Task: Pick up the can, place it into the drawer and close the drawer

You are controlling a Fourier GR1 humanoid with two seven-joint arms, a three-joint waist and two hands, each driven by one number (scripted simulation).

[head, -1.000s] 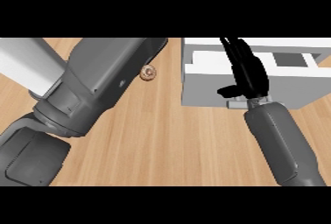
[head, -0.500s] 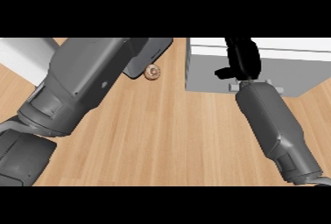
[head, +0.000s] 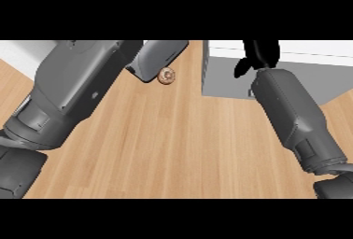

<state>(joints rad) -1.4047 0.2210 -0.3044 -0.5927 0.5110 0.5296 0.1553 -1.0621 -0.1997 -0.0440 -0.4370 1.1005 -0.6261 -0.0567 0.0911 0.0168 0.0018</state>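
The white drawer unit [head: 226, 80] stands at the upper right of the wooden counter [head: 172, 149], with its grey front flush and no opening showing. My right hand [head: 260, 53] lies against the top of that front with straight fingers running out of the upper edge and the thumb hanging to the left. No can shows anywhere. My left forearm [head: 82, 93] slants from the lower left up to the top middle, and its hand is out of view.
A small brown ring-shaped pastry [head: 165, 75] lies on the counter just beside the end of my left forearm. A white surface [head: 21, 52] fills the top left corner. My right forearm [head: 295, 114] crosses the right side.
The drawer, open with its compartments showing a second ago, has slid in until its front is flush. My right hand has moved forward with it. My left forearm has shifted left.
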